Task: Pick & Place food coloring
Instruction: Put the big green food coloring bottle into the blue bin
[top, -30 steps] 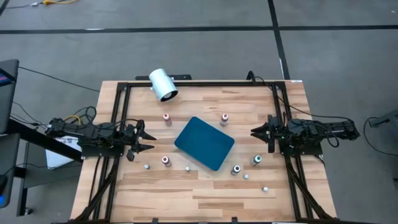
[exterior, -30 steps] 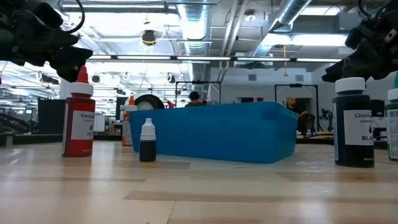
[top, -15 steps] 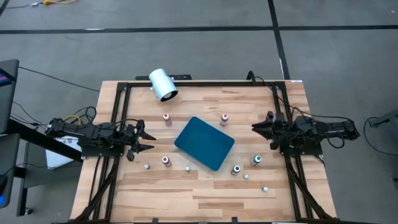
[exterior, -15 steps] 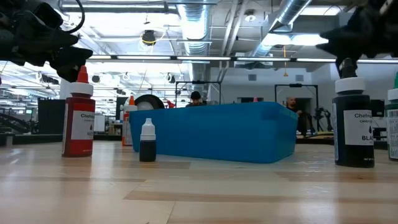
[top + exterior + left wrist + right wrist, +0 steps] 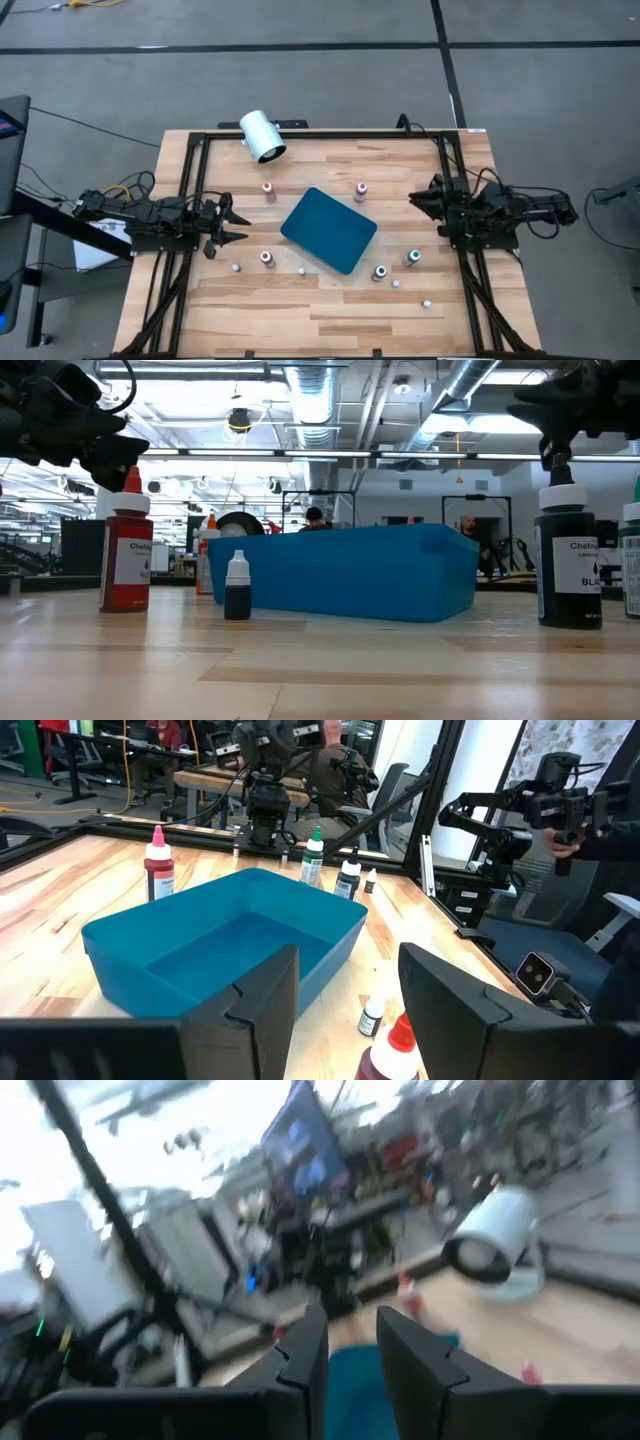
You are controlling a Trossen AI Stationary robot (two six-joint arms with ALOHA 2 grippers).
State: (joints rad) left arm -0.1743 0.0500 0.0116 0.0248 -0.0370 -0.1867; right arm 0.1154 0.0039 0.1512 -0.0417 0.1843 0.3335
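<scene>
While the food coloring bottles [image 5: 267, 258] are standing scattered around the empty teal tray [image 5: 329, 230], the left gripper [image 5: 228, 223] is waiting, jaws apart, holding nothing. The right gripper [image 5: 418, 199] is hovering with narrowly parted jaws; widening them before descending seems wise.

We note the right wrist view is motion-blurred. The green bottle [image 5: 631, 565] is cut off at the low view's edge; tiny bottles' [image 5: 301, 270] colours are indiscernible from above.
</scene>
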